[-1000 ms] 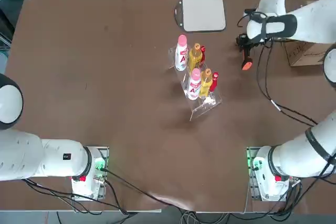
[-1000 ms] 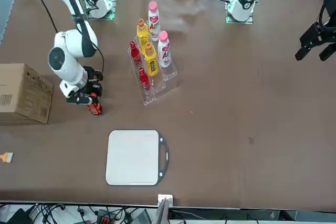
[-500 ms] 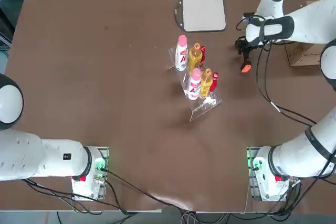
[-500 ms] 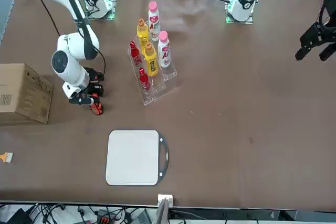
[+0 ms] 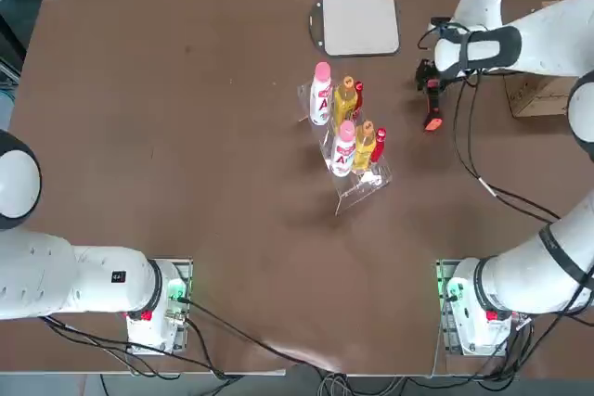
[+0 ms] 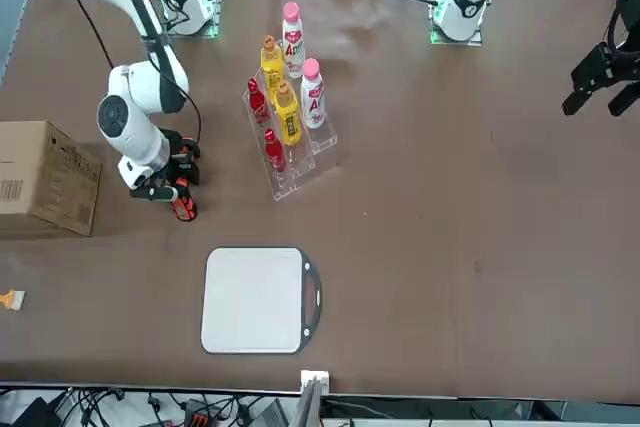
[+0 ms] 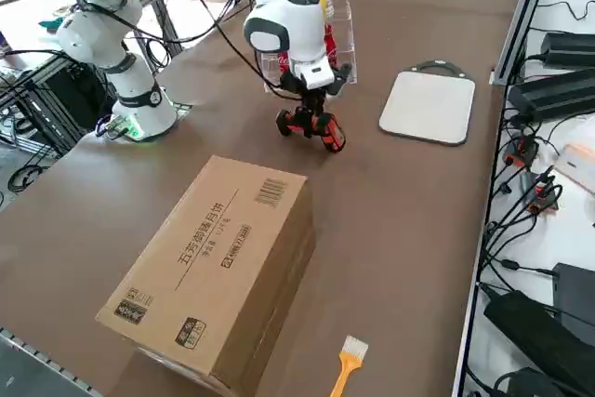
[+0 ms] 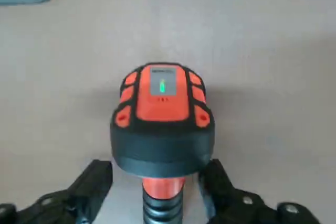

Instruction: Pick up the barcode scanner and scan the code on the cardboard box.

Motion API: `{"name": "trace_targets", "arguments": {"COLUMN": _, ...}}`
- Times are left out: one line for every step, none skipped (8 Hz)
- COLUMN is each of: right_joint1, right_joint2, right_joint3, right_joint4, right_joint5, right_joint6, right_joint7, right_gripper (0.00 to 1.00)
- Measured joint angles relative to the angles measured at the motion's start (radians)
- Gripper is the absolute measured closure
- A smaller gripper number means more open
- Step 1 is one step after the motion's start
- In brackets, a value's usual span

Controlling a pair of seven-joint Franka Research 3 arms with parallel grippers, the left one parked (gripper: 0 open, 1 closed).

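The barcode scanner (image 8: 163,119) is showing orange-red panels and buttons set in black, with a small green mark glowing on a grey patch; the cardboard box (image 7: 214,267) is wearing plain brown with dark printed characters and striped barcode blocks; the pad (image 6: 252,300) is showing white inside a grey border; the bottles (image 6: 293,42) are mixing white with pink caps, yellow with orange caps, and red; the brush (image 7: 350,363) is pairing an orange handle with pale bristles; the table (image 5: 204,164) is staying brown
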Motion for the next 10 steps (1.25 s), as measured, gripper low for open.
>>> {"name": "trace_targets", "arguments": {"right_joint1": 0.002, "right_joint2": -0.042, "right_joint3": 0.000, "right_joint4": 0.014, "right_joint5": 0.000, "right_joint6": -0.026, "right_joint7": 0.000, "right_gripper": 0.00}}
{"name": "trace_targets", "arguments": {"right_joint1": 0.005, "right_joint2": -0.104, "right_joint3": 0.000, "right_joint4": 0.046, "right_joint5": 0.000, "right_joint6": -0.105, "right_joint7": 0.000, "right_gripper": 0.00}}
{"name": "trace_targets", "arguments": {"right_joint1": 0.005, "right_joint2": -0.169, "right_joint3": -0.001, "right_joint4": 0.107, "right_joint5": 0.000, "right_joint6": -0.232, "right_joint7": 0.000, "right_gripper": 0.00}}
{"name": "trace_targets", "arguments": {"right_joint1": 0.002, "right_joint2": -0.221, "right_joint3": -0.008, "right_joint4": 0.194, "right_joint5": 0.000, "right_joint6": -0.377, "right_joint7": 0.000, "right_gripper": 0.00}}
{"name": "trace_targets", "arguments": {"right_joint1": -0.009, "right_joint2": -0.251, "right_joint3": -0.018, "right_joint4": 0.295, "right_joint5": 0.000, "right_joint6": -0.516, "right_joint7": 0.000, "right_gripper": 0.00}}
{"name": "trace_targets", "arguments": {"right_joint1": -0.027, "right_joint2": -0.261, "right_joint3": -0.026, "right_joint4": 0.408, "right_joint5": 0.001, "right_joint6": -0.643, "right_joint7": 0.000, "right_gripper": 0.00}}
{"name": "trace_targets", "arguments": {"right_joint1": -0.044, "right_joint2": -0.257, "right_joint3": -0.029, "right_joint4": 0.513, "right_joint5": 0.001, "right_joint6": -0.749, "right_joint7": -0.001, "right_gripper": 0.00}}
{"name": "trace_targets", "arguments": {"right_joint1": -0.057, "right_joint2": -0.247, "right_joint3": -0.030, "right_joint4": 0.601, "right_joint5": 0.006, "right_joint6": -0.832, "right_joint7": -0.001, "right_gripper": 0.00}}
{"name": "trace_targets", "arguments": {"right_joint1": -0.069, "right_joint2": -0.232, "right_joint3": -0.030, "right_joint4": 0.665, "right_joint5": 0.011, "right_joint6": -0.881, "right_joint7": -0.001, "right_gripper": 0.00}}
{"name": "trace_targets", "arguments": {"right_joint1": -0.075, "right_joint2": -0.217, "right_joint3": -0.030, "right_joint4": 0.695, "right_joint5": 0.012, "right_joint6": -0.896, "right_joint7": -0.001, "right_gripper": 0.00}}
